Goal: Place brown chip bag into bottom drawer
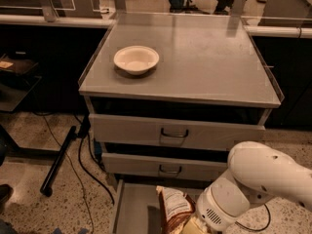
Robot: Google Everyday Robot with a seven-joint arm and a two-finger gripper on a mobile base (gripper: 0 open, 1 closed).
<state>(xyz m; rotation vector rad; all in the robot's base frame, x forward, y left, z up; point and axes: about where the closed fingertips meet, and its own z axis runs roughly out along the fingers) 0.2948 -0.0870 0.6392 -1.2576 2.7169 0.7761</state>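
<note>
The brown chip bag (172, 209), brown and white, hangs upright low over the open bottom drawer (130, 207), whose grey floor shows at the bottom edge of the camera view. My gripper (192, 226) is at the bag's lower right, mostly hidden behind my white arm (253, 186) and cut off by the frame edge. It holds the bag inside the drawer's opening. The bag's lower end is out of view.
An off-white bowl (136, 59) sits on the grey cabinet top (204, 62) at the left. Two upper drawers with handles (174, 133) are pulled slightly out. A black cable and pole (61, 157) lie on the speckled floor to the left.
</note>
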